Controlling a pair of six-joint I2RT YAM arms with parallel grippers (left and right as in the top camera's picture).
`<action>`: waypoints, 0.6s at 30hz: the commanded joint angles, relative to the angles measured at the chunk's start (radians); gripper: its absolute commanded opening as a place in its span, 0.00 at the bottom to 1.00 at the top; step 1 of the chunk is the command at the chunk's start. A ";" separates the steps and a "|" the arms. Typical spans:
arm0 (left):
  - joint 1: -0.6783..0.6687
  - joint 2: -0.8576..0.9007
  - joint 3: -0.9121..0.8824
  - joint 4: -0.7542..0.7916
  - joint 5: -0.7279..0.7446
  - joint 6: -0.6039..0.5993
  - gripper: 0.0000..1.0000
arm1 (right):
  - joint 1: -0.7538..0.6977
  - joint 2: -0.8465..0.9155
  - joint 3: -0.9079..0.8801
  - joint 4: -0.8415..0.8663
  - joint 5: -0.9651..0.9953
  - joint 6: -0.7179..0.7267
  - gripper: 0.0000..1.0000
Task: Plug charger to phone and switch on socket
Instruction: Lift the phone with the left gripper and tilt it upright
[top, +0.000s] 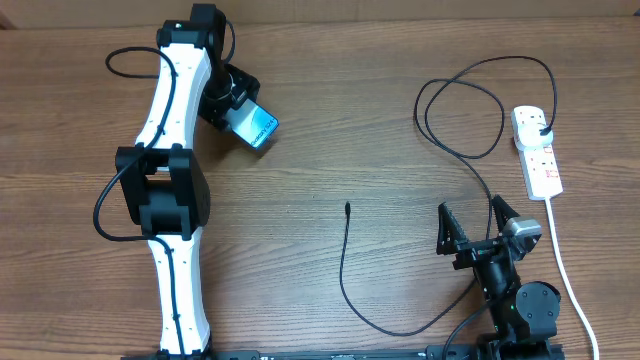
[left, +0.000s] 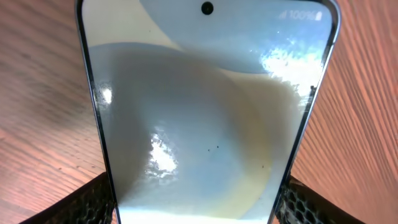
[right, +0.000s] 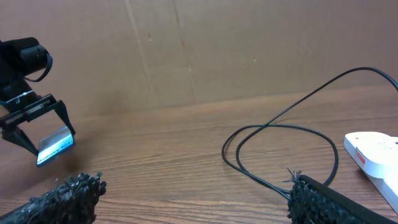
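Note:
My left gripper (top: 240, 112) is shut on the phone (top: 258, 127) at the back left and holds it tilted, just above the table. In the left wrist view the lit phone screen (left: 205, 112) fills the frame between the fingers (left: 198, 211). The charger (top: 343, 270) lies looped; its connector tip (top: 347, 207) rests mid-table and its plug end (top: 540, 126) sits in the socket (top: 541, 165) at the right. My right gripper (top: 475, 228) is open and empty, over the cable near the front right. The right wrist view shows the cable (right: 280, 134), the socket (right: 373, 152) and the held phone (right: 56, 146).
The socket's white cord (top: 565, 270) runs down the right side to the front edge. A cardboard wall (right: 217, 50) stands behind the table. A thin black arm cable (top: 105, 205) loops out beside the left arm.

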 joint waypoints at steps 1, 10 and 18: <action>-0.007 0.005 0.042 0.003 0.134 0.122 0.04 | 0.006 -0.010 -0.010 0.004 0.009 -0.003 1.00; -0.021 0.005 0.042 0.011 0.385 0.219 0.04 | 0.006 -0.010 -0.010 0.004 0.009 -0.003 1.00; -0.052 0.005 0.042 0.011 0.626 0.238 0.04 | 0.006 -0.010 -0.010 0.004 0.009 -0.003 1.00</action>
